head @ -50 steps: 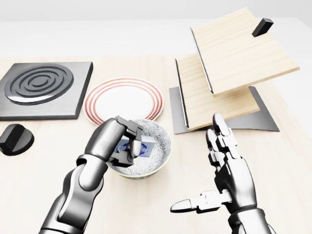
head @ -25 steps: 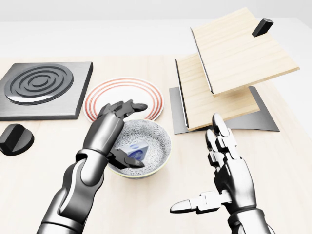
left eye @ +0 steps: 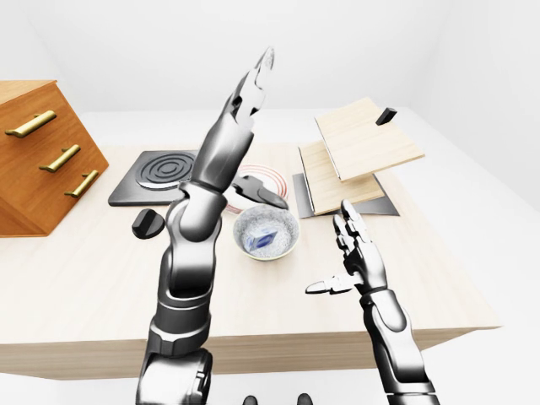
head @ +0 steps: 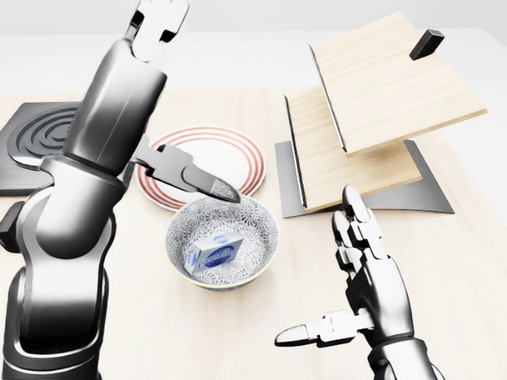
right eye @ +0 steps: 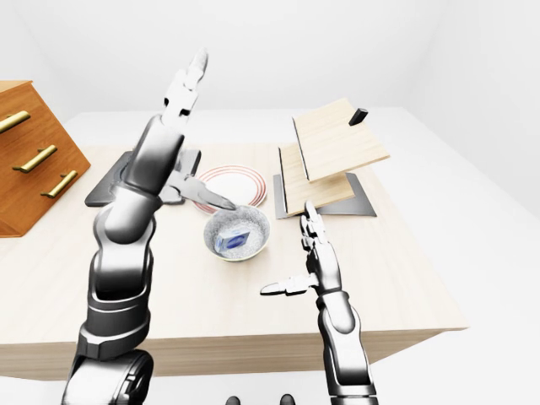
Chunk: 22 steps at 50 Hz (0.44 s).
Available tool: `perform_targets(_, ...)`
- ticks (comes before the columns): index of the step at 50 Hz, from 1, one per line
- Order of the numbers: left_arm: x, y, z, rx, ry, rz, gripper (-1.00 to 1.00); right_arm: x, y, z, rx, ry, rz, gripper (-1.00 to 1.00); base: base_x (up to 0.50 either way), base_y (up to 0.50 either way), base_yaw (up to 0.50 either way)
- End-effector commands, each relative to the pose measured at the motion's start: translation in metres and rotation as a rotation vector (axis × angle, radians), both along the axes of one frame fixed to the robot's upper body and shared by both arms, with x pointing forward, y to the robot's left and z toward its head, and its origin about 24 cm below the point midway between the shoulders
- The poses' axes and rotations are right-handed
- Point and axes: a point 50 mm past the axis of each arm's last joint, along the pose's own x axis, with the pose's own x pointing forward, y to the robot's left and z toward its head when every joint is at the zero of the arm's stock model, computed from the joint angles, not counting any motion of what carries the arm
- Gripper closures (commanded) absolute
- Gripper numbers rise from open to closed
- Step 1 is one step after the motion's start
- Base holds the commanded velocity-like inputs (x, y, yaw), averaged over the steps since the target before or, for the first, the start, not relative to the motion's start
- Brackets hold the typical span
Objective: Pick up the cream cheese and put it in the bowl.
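Since half a second ago the left hand (left eye: 240, 139) has lifted away from the bowl (head: 223, 243) and now stands high above it, fingers spread and holding nothing. The cream cheese (head: 213, 252) lies tilted inside the bowl, free of both hands. In the head view the striped plate (head: 200, 164) sits just beside the bowl at 12 o'clock, the wooden rack (head: 380, 111) at 2 o'clock. The right hand (head: 360, 289) hovers over the bench (head: 444, 277) at 4 o'clock, open flat, empty.
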Motion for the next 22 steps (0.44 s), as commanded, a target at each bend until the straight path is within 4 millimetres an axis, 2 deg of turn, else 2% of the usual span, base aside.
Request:
perform_targets(1,-0.089,0.002,0.065,0.032,-0.407,-0.201,-1.0,-0.002,0.0,0.004,0.0,-0.007,0.001,-1.0,0.0,0.0,0.0)
perform_targets(3,-0.095,0.004,0.059,0.018,-0.402,-0.209,-1.0,-0.003,-0.001,0.007,0.001,-0.011,-0.001,-1.0,0.0,0.0,0.0)
perform_targets(6,-0.092,0.013,0.034,-0.042,-0.291,-0.196,-1.0,-0.004,-0.003,0.012,0.002,-0.022,-0.007,-1.0,0.0,0.0,0.0)
perform_targets(9,-0.08,0.022,0.001,-0.112,-0.124,-0.165,-1.0,-0.006,-0.005,0.017,0.004,-0.035,-0.017,-1.0,0.0,0.0,0.0)
perform_targets(13,-0.07,0.032,-0.054,-0.199,0.139,-0.11,-1.0,-0.013,-0.006,0.033,-0.001,-0.08,-0.035,-1.0,0.0,0.0,0.0)
perform_targets(14,-0.07,0.036,-0.068,-0.23,0.204,-0.091,-1.0,-0.016,-0.005,0.037,-0.004,-0.092,-0.036,-1.0,0.0,0.0,0.0)
perform_targets(18,-0.075,0.043,-0.103,-0.299,0.353,-0.053,-1.0,-0.024,-0.006,0.052,0.0,-0.131,-0.05,-1.0,0.0,0.0,0.0)
perform_targets(19,-0.077,0.043,-0.111,-0.305,0.39,-0.047,-1.0,-0.024,-0.006,0.054,0.003,-0.134,-0.051,-1.0,0.0,0.0,0.0)
perform_targets(20,-0.079,0.044,-0.129,-0.332,0.472,-0.03,-1.0,-0.025,-0.005,0.054,0.004,-0.137,-0.052,-1.0,0.0,0.0,0.0)
perform_targets(22,-0.081,0.044,-0.145,-0.342,0.51,-0.018,-1.0,-0.025,-0.004,0.053,0.006,-0.136,-0.05,-1.0,0.0,0.0,0.0)
